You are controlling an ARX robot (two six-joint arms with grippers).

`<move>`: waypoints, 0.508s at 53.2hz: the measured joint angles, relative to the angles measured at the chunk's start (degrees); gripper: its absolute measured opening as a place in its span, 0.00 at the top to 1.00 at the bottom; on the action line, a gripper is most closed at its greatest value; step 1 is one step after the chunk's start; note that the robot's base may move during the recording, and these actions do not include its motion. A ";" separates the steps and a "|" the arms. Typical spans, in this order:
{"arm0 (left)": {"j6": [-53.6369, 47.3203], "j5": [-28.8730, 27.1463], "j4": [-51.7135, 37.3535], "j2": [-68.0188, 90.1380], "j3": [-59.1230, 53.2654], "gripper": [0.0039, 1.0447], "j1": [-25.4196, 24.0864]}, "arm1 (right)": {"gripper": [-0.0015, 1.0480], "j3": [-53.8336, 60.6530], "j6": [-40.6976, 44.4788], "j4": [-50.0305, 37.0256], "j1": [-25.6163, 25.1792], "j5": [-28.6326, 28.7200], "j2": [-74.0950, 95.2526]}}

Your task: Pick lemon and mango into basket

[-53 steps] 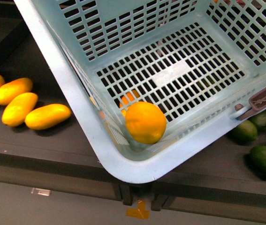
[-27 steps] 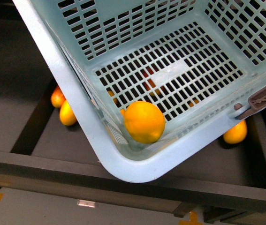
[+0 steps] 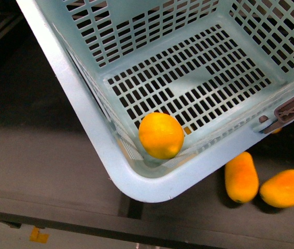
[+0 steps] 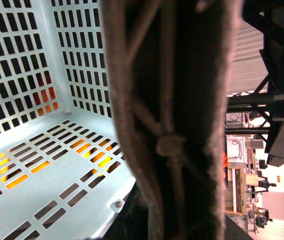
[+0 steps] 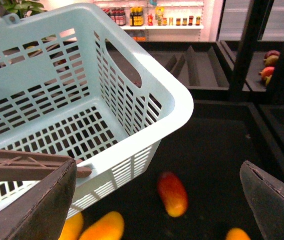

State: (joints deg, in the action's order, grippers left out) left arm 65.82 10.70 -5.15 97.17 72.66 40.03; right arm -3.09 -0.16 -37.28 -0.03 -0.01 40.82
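Shelf lip (image 3: pixel 58 215) is nearest, a dark strip passing in front of the basket's near corner, with shelf board showing between it and the rounded rim. The lemon (image 3: pixel 161 135) is inside the basket, wedged into that near corner against the floor and walls. The rest of the basket floor is bare slots with plenty of room.

Outside, below the basket's near wall on the dark shelf board (image 3: pixel 43 155), the first mango (image 3: pixel 241 177) has its end tucked under the rim. The second mango (image 3: pixel 287 188) is just beside it, farther from the corner. The brown handle (image 3: pixel 293 108) hangs on that wall's outer face.

The right gripper (image 5: pixel 158 165) is outside the basket with its fingers (image 5: pixel 46 205) spread wide and nothing between them. One finger overlaps the handle end, contact unclear. A red-yellow fruit (image 5: pixel 172 194) lies on open board past the basket corner.

In the left wrist view a blurred handle bar (image 4: pixel 172 125) blocks the middle with the basket interior behind. The left gripper isn't visible, so I can't tell its state.
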 joint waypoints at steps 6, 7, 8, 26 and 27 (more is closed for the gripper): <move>0.00 -0.02 0.00 0.00 0.00 0.95 -0.04 | 0.08 -0.02 0.00 0.00 0.00 0.00 0.02; 0.00 -0.04 0.00 0.00 0.00 0.95 -0.09 | 0.08 -0.02 0.00 0.00 0.00 0.13 0.02; 0.00 -0.17 0.00 0.00 0.00 0.95 -0.20 | 0.08 -0.02 0.00 0.00 0.02 0.26 0.02; -0.20 -0.20 0.00 -0.02 -0.04 0.95 -0.44 | 0.08 -13.75 -17.40 31.12 -0.31 -22.29 6.29; -0.13 -0.15 0.00 -0.02 -0.04 0.95 -0.28 | 0.08 -14.75 -18.25 31.56 -1.46 -22.27 7.56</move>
State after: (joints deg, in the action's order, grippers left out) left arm 65.69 10.55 -5.15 97.14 72.62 39.75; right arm -17.85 -18.41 -5.72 -1.50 -22.28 48.38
